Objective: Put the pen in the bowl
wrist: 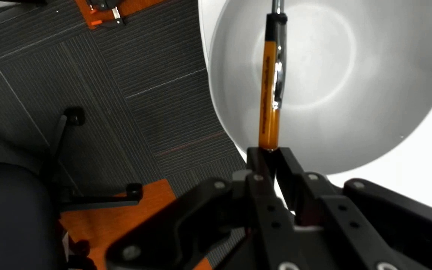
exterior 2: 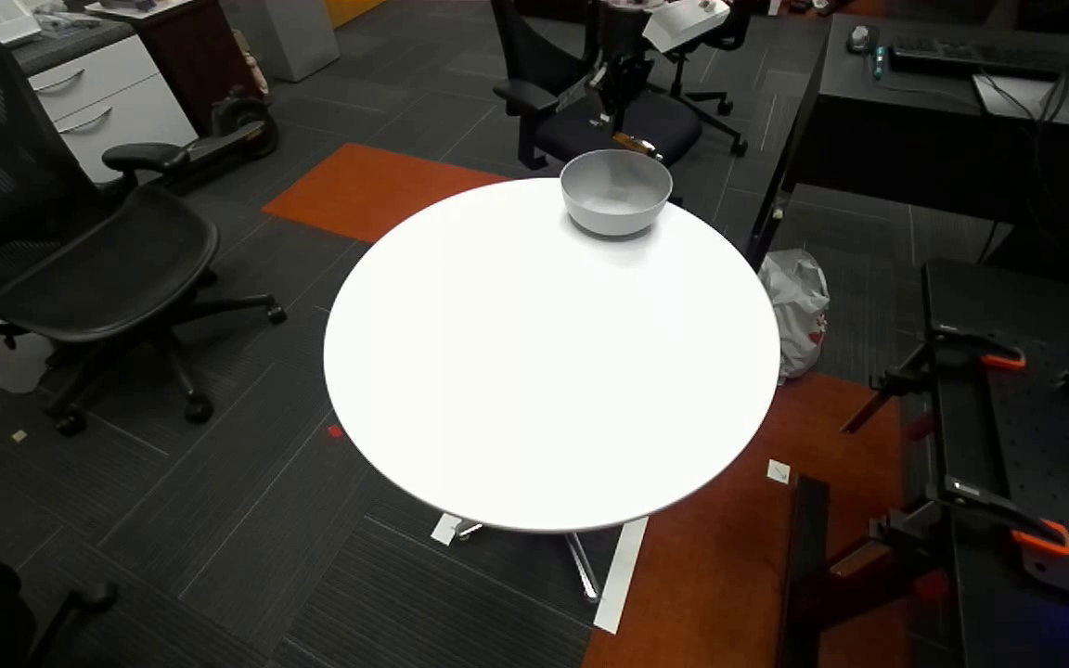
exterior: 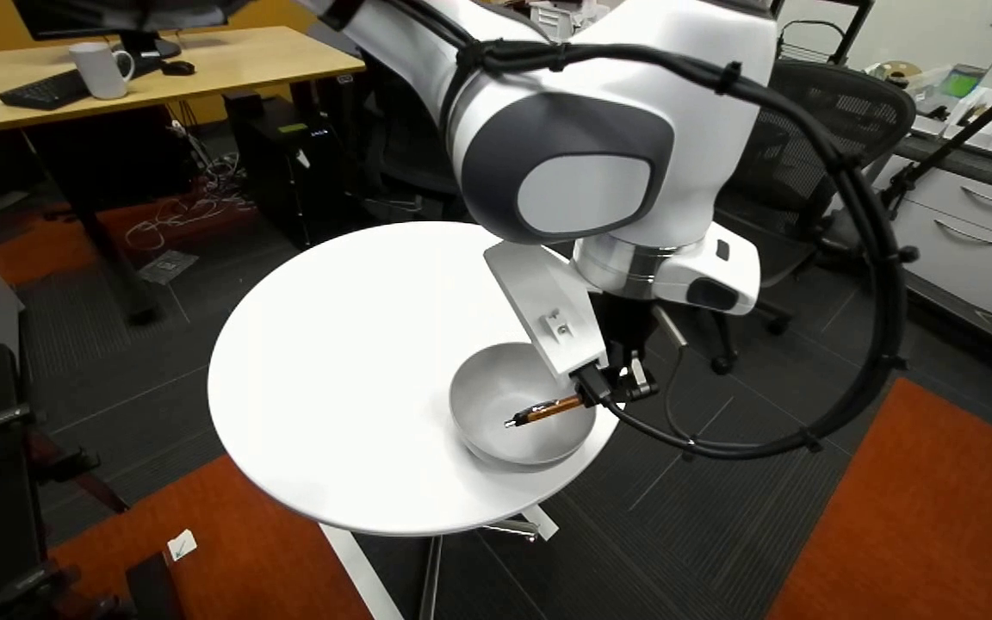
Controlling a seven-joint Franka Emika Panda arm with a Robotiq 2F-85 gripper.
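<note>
The pen is orange with a black band and a silver tip and clip. It shows in the wrist view [wrist: 269,93] and in both exterior views [exterior: 553,408] [exterior 2: 635,144]. My gripper [wrist: 270,153] is shut on one end of the pen. The pen's silver tip points away from the fingers, out over the inside of the bowl. The plain grey bowl [wrist: 381,116] stands upright near the edge of the round white table, also seen in both exterior views [exterior: 479,405] [exterior 2: 614,213]. In an exterior view the gripper [exterior 2: 617,128] is just above the bowl's rim on its outer side.
The round white table [exterior: 341,370] bears the bowl close to its edge. A dark office chair [exterior 2: 623,125] stands behind the bowl, beyond the table. Another black mesh chair [exterior: 823,129] stands behind the arm. A thick black cable [exterior: 879,258] loops beside the arm.
</note>
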